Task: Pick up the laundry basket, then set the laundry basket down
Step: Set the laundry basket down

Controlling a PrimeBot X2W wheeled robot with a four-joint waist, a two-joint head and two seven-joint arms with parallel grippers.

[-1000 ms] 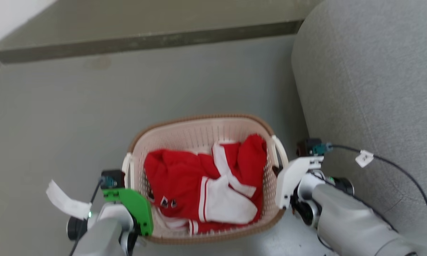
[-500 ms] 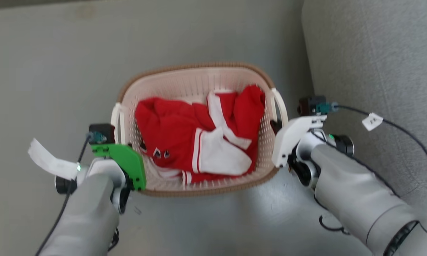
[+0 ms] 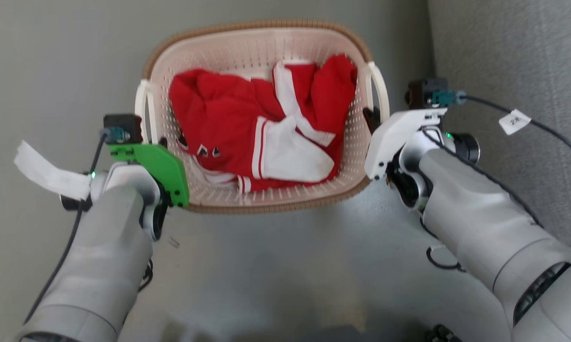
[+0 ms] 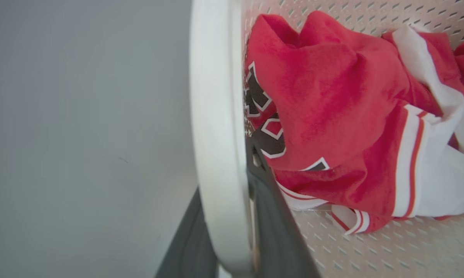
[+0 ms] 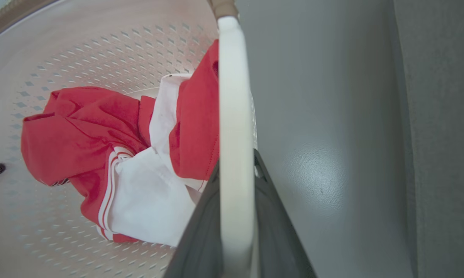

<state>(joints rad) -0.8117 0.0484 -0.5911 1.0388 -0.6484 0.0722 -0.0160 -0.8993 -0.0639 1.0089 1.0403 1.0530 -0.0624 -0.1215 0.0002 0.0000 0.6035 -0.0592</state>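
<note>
The laundry basket (image 3: 266, 45) is cream-white and perforated with a brown woven-look rim, and it holds red-and-white clothing (image 3: 261, 128). It sits between my two arms in the head view. My left gripper (image 3: 155, 142) is shut on the basket's left loop handle (image 4: 216, 127); in the left wrist view the white handle runs between my dark fingers (image 4: 278, 231). On the other side my right gripper (image 3: 373, 118) is shut on the right loop handle (image 5: 234, 127), which passes between its fingers (image 5: 278, 231) in the right wrist view. Whether the basket's bottom touches the floor is hidden.
Grey floor (image 3: 276, 275) spreads below and to the left of the basket. A grey fabric sofa (image 3: 518, 61) stands close on the right, just beyond my right arm. Cables with white tags (image 3: 516, 121) hang from both wrists.
The head camera has tilted down, so the basket and both grippers sit higher in the picture and the far ledge has left view. Both grippers keep their hold on the handles.
</note>
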